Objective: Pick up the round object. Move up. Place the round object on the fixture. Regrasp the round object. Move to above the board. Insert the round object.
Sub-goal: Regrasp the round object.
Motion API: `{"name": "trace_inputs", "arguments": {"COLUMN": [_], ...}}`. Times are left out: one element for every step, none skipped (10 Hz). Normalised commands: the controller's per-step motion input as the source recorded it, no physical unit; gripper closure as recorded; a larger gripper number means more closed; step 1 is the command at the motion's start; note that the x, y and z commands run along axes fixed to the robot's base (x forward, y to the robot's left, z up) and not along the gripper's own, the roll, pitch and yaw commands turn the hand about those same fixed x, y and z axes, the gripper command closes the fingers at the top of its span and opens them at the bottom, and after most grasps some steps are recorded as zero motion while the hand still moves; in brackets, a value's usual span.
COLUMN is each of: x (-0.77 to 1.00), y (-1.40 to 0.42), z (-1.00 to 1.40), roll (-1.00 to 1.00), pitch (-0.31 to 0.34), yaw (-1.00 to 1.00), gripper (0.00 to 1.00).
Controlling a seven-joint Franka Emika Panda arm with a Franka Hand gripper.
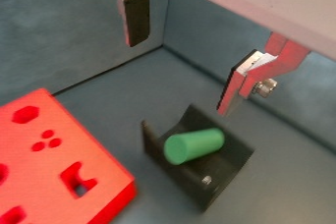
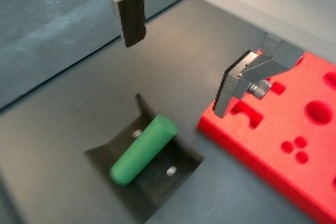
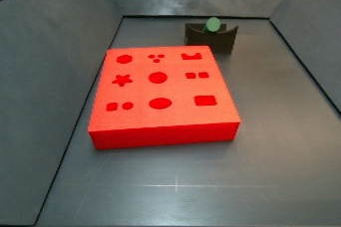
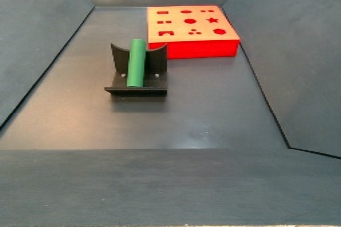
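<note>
Wrist views: spread fingers (image 1: 136,17) above peg (image 1: 192,145).

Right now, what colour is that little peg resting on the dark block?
Plain green: the round object lies on the fixture, clearest in a side view. The gripper hangs open above.

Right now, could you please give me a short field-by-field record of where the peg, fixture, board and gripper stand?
round object: green peg lying on the fixture, not held
fixture: dark bracket on the floor, apart from the board
board: red block with shaped holes, nothing inserted
gripper: open, empty, above the peg and fixture
fingers: one plate each side, clear of the peg
task stage: peg placed on fixture, regrasp not yet done
</note>
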Motion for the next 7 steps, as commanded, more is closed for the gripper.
{"name": "trace_inputs", "arguments": {"x": [0.01,0.02,0.05,0.05,0.07,0.08,0.1], "y": [-0.02,-0.02,-0.03,-0.03,-0.03,-0.03,-0.04], "z": [0.0,-0.01,-0.02,-0.02,-0.01,-0.02,-0.02], "roll": [1.0,1.0,1.0,1.0,1.0,1.0,1.0], "pitch": [0.02,0.024,0.039,0.046,0.063,0.08,0.108], "yaw": [0.03,0.04,0.04,0.04,0.05,0.06,0.07], "gripper": [0.0,0.0,0.0,0.0,0.0,0.0,0.0]}}
